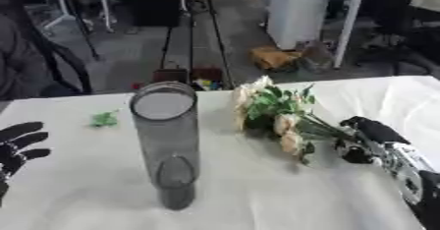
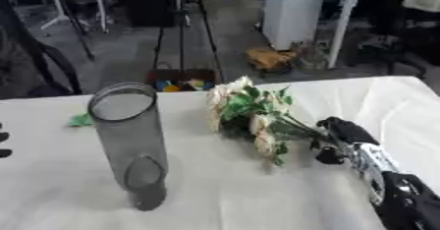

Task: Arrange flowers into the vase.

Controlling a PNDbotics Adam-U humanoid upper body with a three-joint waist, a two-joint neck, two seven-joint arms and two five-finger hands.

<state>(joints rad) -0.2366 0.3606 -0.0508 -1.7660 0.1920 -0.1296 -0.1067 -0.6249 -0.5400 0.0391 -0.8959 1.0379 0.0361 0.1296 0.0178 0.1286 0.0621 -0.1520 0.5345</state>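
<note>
Right hand open beside the flower stems

Your right hand (image 1: 371, 136) is open beside the stems of the cream-and-green flower bunch (image 1: 277, 114) lying right of the tall grey glass vase (image 1: 166, 140) mid-table; lift stems-down. Left hand (image 1: 19, 143) hovers open-fingered at the left edge.

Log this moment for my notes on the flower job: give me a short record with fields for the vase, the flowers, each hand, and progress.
vase: tall clear glass cylinder, upright on the white table, nothing in it
flowers: bunch of pale roses with green leaves, lying on the table right of the vase, stems toward the right hand
right hand: at the stem end, fingers open beside the stems
left hand: open at the left edge, idle
other: small green scrap left of the vase
progress: flowers not yet in the vase
</note>
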